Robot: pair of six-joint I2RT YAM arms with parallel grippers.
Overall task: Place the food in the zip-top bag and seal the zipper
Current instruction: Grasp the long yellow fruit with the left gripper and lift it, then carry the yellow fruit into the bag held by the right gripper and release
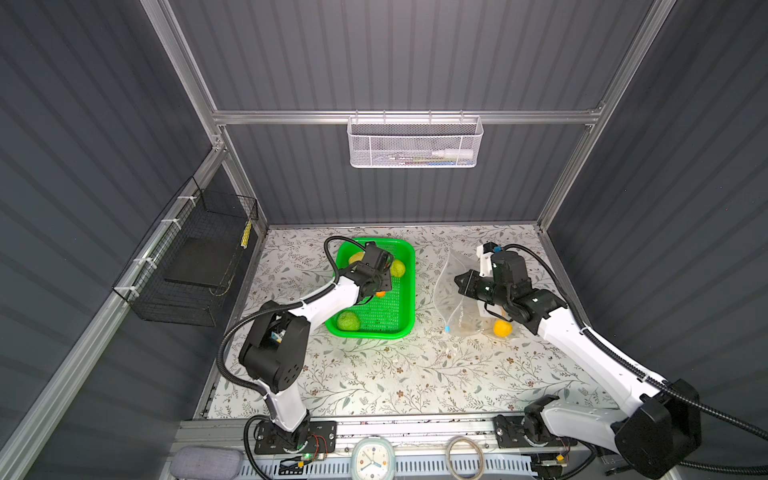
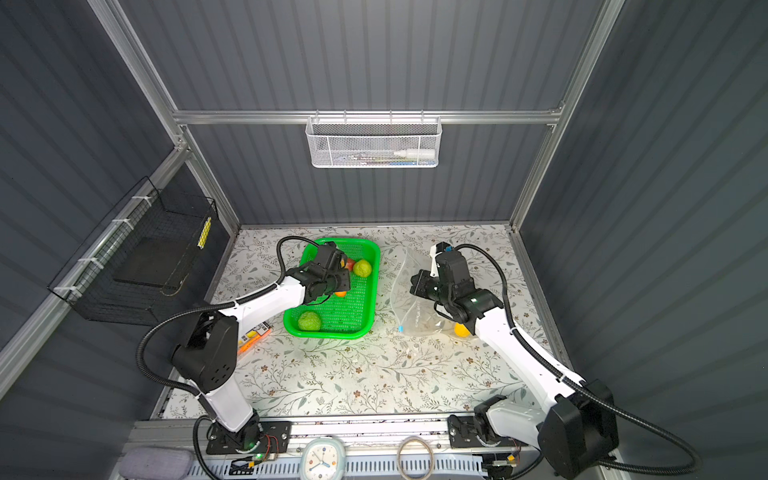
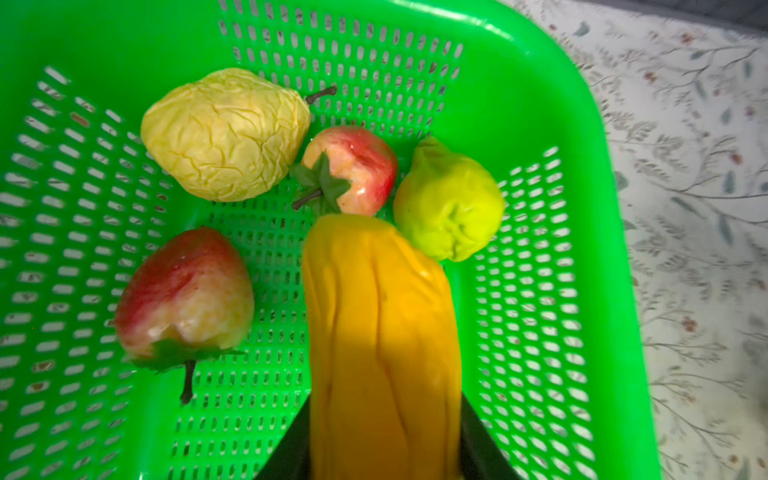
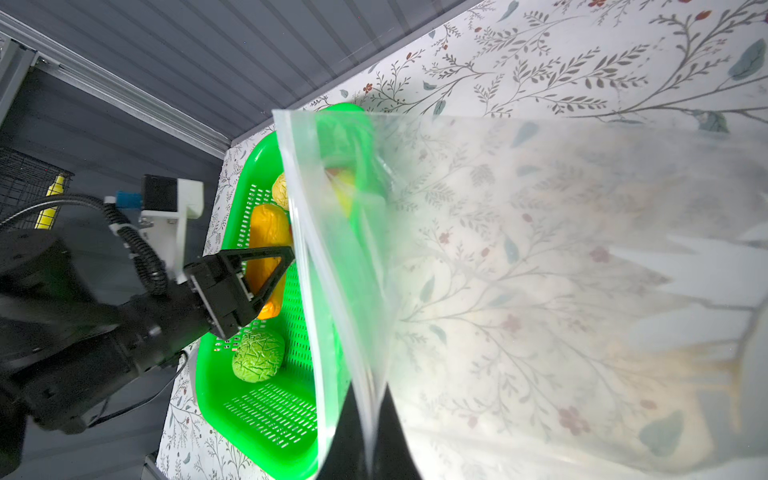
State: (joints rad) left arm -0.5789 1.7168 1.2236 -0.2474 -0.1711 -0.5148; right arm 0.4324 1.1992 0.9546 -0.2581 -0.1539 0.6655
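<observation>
left gripper (image 3: 385, 415), mostly hidden behind it, clasps the long orange toy piece (image 3: 382, 316); right gripper (image 4: 370, 392) pinches the crinkly clear plastic bag (image 4: 540, 270)

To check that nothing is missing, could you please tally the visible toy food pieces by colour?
red fruits: 2
long orange piece: 1
round orange fruit, inside the bag: 1
pale yellow fruit: 1
yellow-green fruit: 1
green leafy ball: 1
Total: 7 in view

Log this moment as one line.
left gripper: gripping long orange piece in green basket | right gripper: pinching zip-top bag edge | bagged: one yellow fruit
</observation>
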